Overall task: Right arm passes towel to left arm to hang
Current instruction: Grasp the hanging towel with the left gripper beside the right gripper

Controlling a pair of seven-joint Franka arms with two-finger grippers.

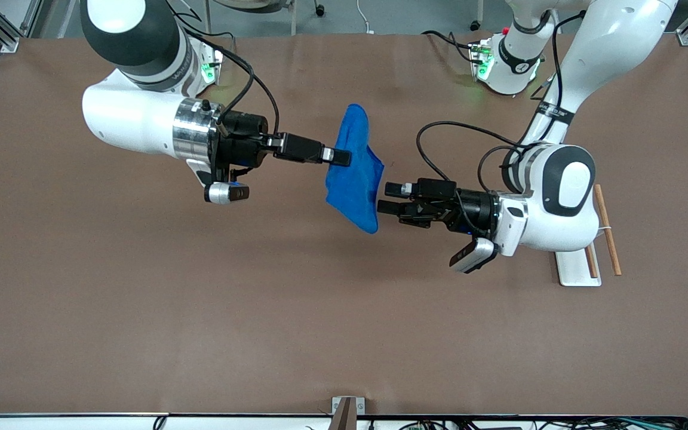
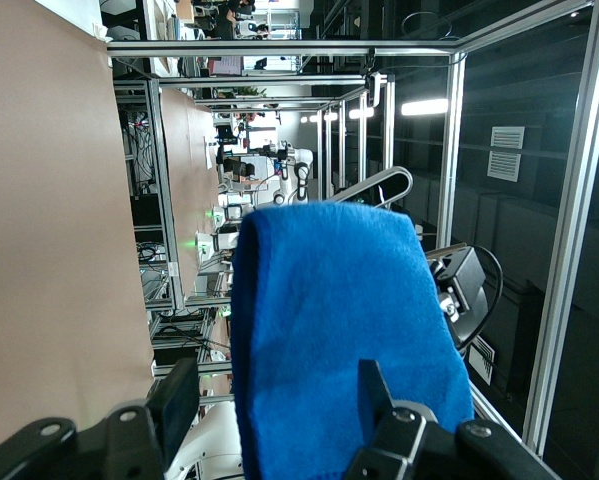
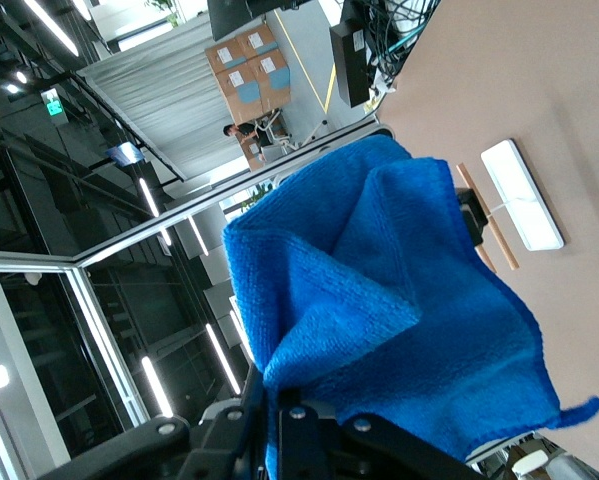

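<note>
The bright blue towel (image 1: 353, 179) hangs in the air over the middle of the table. My right gripper (image 1: 344, 157) is shut on its upper part and holds it up. In the right wrist view the towel (image 3: 379, 280) spreads out from my right gripper (image 3: 279, 400). My left gripper (image 1: 383, 198) is open, level with the towel's lower edge, fingertips right at the cloth. In the left wrist view the towel (image 2: 339, 300) hangs before my left gripper (image 2: 276, 385), its edge between the two open fingers. I cannot tell whether they touch it.
The white rack base (image 1: 577, 269) with two wooden rods (image 1: 608, 230) lies at the left arm's end of the table, partly hidden under the left arm. It also shows in the right wrist view (image 3: 524, 195). Brown tabletop (image 1: 200, 310) spreads all around.
</note>
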